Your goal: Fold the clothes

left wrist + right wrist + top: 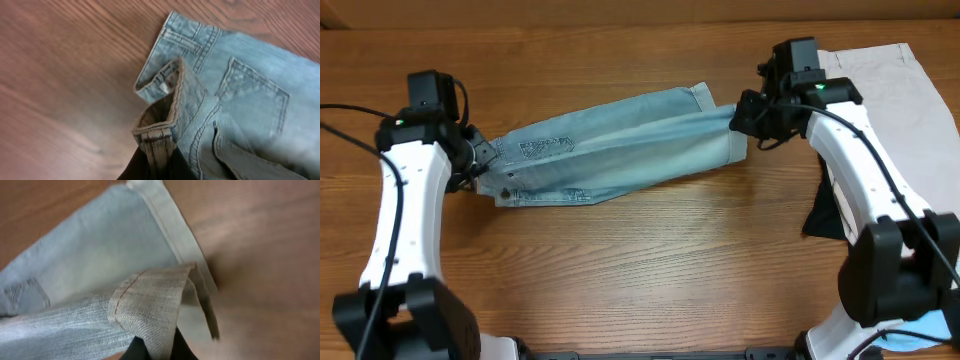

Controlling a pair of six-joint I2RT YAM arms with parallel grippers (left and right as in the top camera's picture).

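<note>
Left claw (483, 165) clamped on the waistband of the denim shorts (620, 145), right claw (742, 118) nipping a cuffed hem; stretched lengthwise across the wooden surface (650, 260), likely to smooth the cloth before folding.

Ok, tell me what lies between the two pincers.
The faded light-blue denim shorts span the whole gap, waistband held by the left pincer, cuffed hem by the right pincer. The overhead view shows it.

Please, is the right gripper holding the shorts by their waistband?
No, the right gripper pinches the denim shorts by a cuffed hem.
</note>
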